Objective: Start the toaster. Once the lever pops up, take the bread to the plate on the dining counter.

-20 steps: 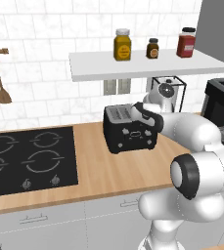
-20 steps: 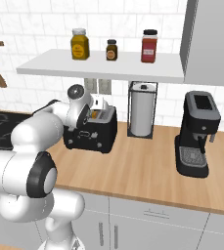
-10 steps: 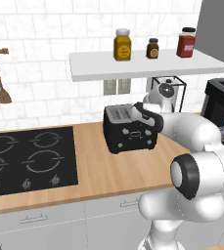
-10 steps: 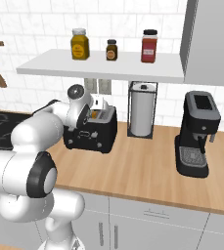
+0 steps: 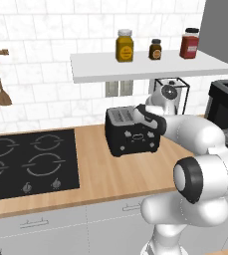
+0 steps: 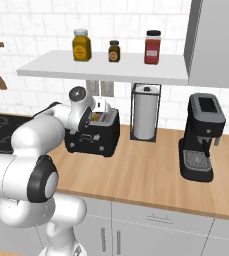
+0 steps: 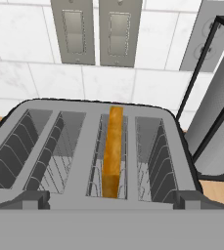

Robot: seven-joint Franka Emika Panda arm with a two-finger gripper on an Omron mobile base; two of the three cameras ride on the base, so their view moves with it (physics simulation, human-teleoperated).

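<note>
The boxy black toaster (image 5: 132, 136) has silver-grey wire-lined slots; the thin slice of bread (image 7: 113, 151) is golden-brown; the light wooden plank counter (image 6: 151, 175) is tan.

I count one toaster (image 5: 132, 133) with four slots on top, and one bread (image 7: 113, 151) slice standing in the third slot from the left in my hand view. Three jars (image 5: 125, 46) stand on one shelf (image 5: 150, 65). I see one coffee machine (image 6: 201, 136), one towel roll (image 6: 145, 113), one hob (image 5: 30, 163) with four rings, one spoon, one spatula (image 5: 4, 92) and two wall switches (image 7: 98, 31).
</note>
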